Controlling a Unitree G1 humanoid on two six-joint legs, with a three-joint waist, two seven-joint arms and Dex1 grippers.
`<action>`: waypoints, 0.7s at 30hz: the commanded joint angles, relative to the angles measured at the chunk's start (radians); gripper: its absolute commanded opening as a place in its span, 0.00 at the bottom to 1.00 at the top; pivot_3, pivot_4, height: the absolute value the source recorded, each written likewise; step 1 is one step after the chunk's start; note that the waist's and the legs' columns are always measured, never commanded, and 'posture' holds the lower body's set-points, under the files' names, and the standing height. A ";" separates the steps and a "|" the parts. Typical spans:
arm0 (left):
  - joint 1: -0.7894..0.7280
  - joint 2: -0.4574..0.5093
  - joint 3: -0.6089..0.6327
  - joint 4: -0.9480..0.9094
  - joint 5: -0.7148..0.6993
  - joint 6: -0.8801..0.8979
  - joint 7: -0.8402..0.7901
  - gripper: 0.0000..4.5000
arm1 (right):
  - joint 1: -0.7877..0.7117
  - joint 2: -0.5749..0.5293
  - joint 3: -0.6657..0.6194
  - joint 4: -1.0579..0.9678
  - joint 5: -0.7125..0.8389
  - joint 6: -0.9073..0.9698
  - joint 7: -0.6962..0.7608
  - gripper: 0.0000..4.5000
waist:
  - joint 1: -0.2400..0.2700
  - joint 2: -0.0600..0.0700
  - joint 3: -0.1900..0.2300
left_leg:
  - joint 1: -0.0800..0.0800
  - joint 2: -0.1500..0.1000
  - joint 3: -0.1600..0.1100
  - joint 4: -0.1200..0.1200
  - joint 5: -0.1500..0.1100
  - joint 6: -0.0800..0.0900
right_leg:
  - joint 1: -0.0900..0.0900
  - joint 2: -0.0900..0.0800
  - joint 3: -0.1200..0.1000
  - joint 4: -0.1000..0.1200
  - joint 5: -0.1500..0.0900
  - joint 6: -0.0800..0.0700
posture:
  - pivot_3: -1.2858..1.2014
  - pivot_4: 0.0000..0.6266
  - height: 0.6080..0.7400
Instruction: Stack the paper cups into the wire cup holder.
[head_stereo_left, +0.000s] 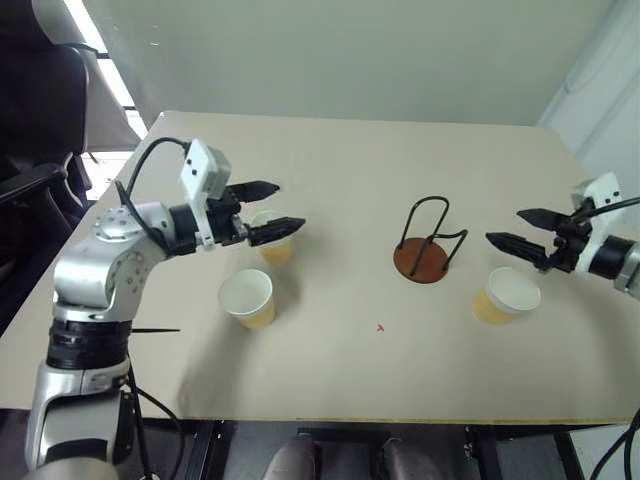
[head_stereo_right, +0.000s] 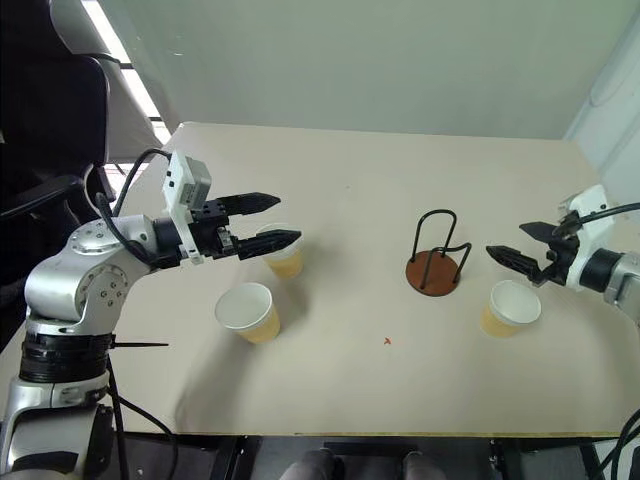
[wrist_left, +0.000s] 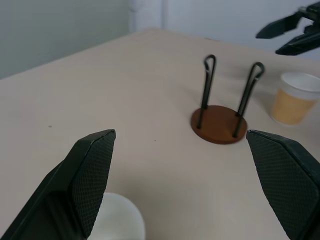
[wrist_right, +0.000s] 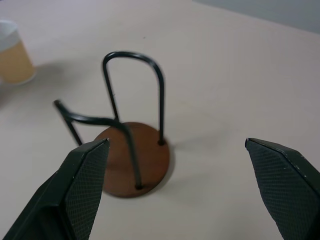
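The wire cup holder (head_stereo_left: 421, 262), a reddish-brown disc with black wire loops, stands empty at mid-table. Three paper cups stand upright on the table. One cup (head_stereo_left: 248, 298) is near the front left. A second cup (head_stereo_left: 278, 248) sits just behind it, partly hidden under my left gripper (head_stereo_left: 288, 207), which hovers open above it and holds nothing. The third cup (head_stereo_left: 507, 295) stands right of the holder. My right gripper (head_stereo_left: 503, 226) is open and empty, just above and behind that cup, pointing toward the holder (wrist_right: 132, 160).
The beige table (head_stereo_left: 350, 370) has bare room in front of and behind the holder. A dark chair (head_stereo_left: 40, 110) stands off the table's left side. The table's front edge runs well in front of the cups.
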 joint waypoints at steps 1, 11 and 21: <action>-0.030 0.026 -0.017 -0.005 0.009 -0.018 -0.061 1.00 | -0.003 -0.025 -0.016 -0.047 0.017 0.001 0.023 0.99 | 0.000 0.000 0.000 | 0.000 0.000 0.000 0.000 0.000 0.000 | 0.000 0.000 0.000 0.000 0.000 0.000 | 0.52 0.24 1.00; -0.048 0.023 -0.036 0.001 0.029 -0.021 -0.106 1.00 | -0.009 -0.007 0.021 -0.057 0.009 -0.003 0.035 0.99 | -0.001 0.000 0.000 | 0.000 0.000 0.000 0.000 0.000 0.000 | 0.000 0.000 0.000 0.000 0.000 0.000 | 0.52 0.24 1.00; -0.057 0.011 -0.038 0.005 0.033 -0.022 -0.116 1.00 | -0.061 -0.012 0.115 -0.017 -0.026 -0.028 0.089 0.99 | -0.002 0.000 0.000 | 0.000 0.000 0.000 0.000 0.000 0.001 | 0.000 0.000 0.000 0.000 0.000 0.000 | 0.52 0.24 1.00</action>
